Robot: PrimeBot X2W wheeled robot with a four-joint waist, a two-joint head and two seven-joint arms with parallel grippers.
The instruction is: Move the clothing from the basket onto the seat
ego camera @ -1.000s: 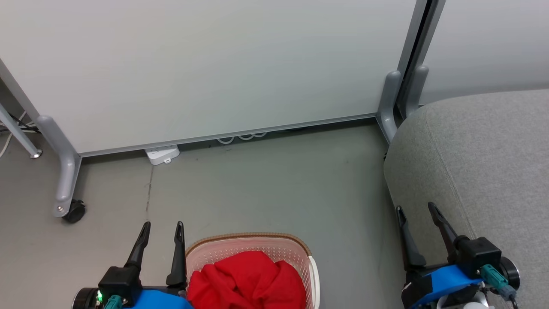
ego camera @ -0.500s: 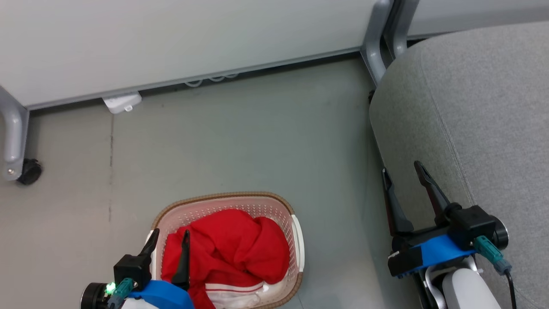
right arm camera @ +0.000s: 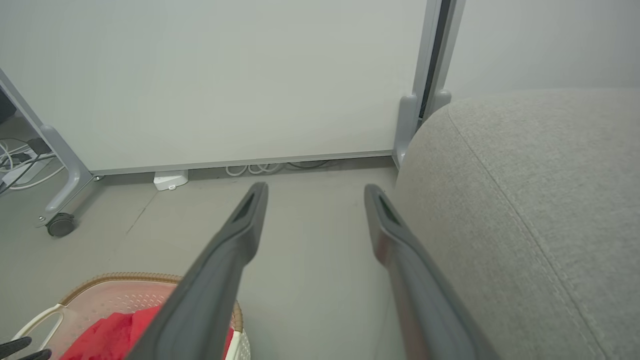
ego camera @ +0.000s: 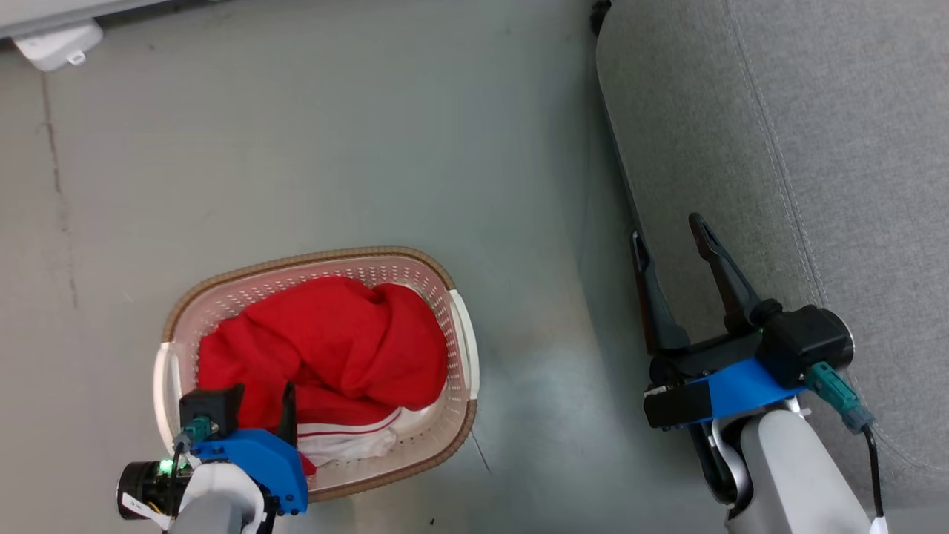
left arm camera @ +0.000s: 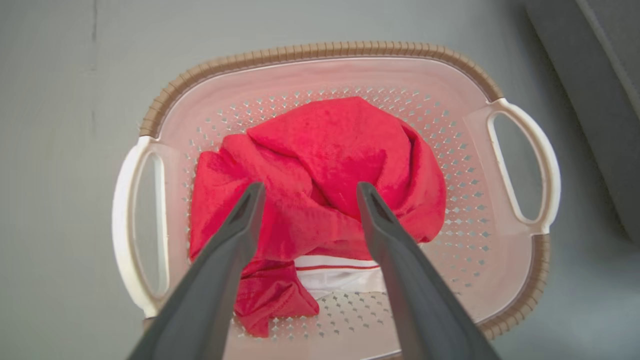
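View: My head has tipped down over the last second. The far wall has slid out of the top and the whole basket (ego camera: 296, 259) now shows on the floor (ego camera: 311, 119). That shift is my camera's, not the things'.
Left gripper (left arm camera: 309, 190): A second ago it sat just left of the basket's rim. Now it hangs over the near part of the basket and points down into it. The fingers are spread wide and grasp nothing.
Clothing (ego camera: 326, 334): All of it is in the basket, a crumpled red heap with a white striped panel on the near side. In the left wrist view my two fingers straddle the middle of the heap. I cannot tell whether the tips touch the cloth yet.
Right gripper (ego camera: 667, 230): Released and empty, fingers wide apart. It hovers at the left edge of the seat (ego camera: 815, 148), well right of the basket, much as it did before.
Seat: Bare grey cushion on the right, nothing laid on it.
Meaning for the task: I judge the reach is nearly done and the pick has not started. No garment has left the basket.
Next: Lower the left fingers into the heap and close on a thick fold.
Risk: The two garments are tangled, so one pinch may drag both or tip the light basket.
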